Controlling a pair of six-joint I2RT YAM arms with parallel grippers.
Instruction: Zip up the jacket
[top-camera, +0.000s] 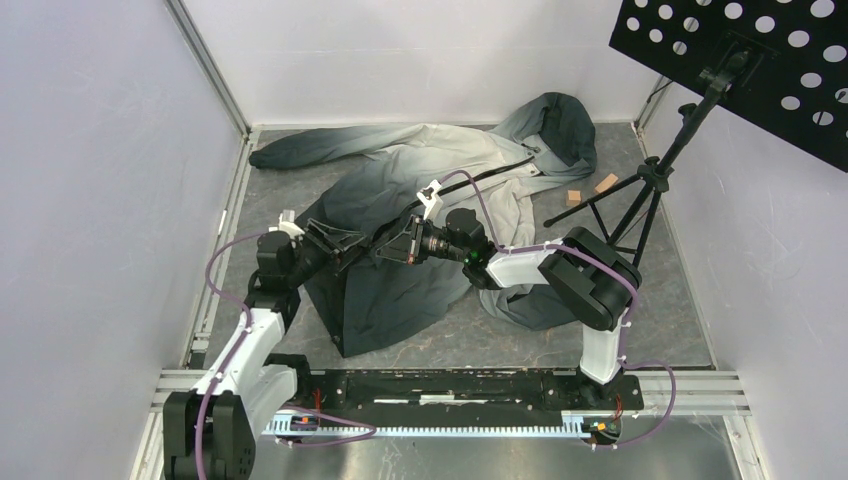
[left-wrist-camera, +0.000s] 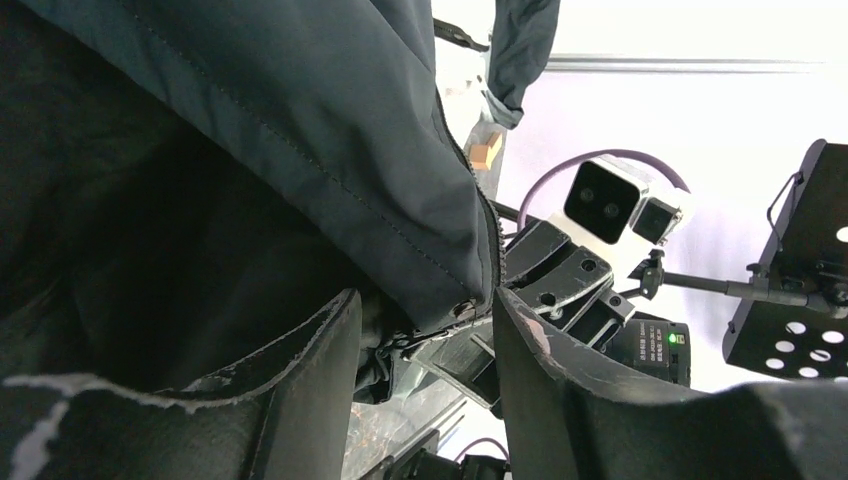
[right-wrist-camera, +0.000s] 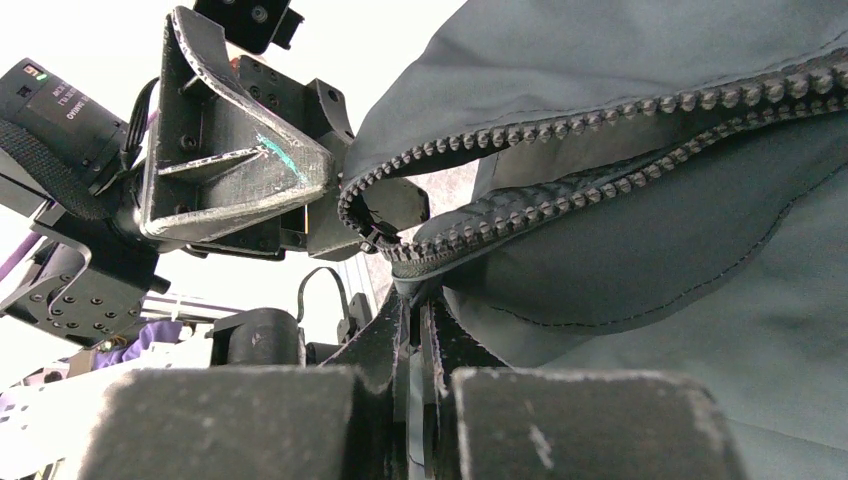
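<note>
so: jacket (top-camera: 440, 170) lies spread on table (top-camera: 690, 320), hem toward the arms. right gripper (right-wrist-camera: 415, 320) pinched tight on hem below zipper (right-wrist-camera: 560, 130) end. left gripper (left-wrist-camera: 425, 330) jaws apart w/ other front edge between them. risk: left grabs loose cloth, not the pin, so teeth misalign or hem slips. slider & pin hidden, can't tell if engaged.

Cannot see the jacket's (top-camera: 430, 165) lower front under the right arm (top-camera: 520, 268) in the overhead view. Loses the black perforated panel (top-camera: 745, 60) past the top and right edges. Sees 2 small tan blocks (top-camera: 605, 183) near the hood (top-camera: 560, 125). Cannot find the zipper slider in the left wrist view, perhaps behind the hem (left-wrist-camera: 440, 300).
</note>
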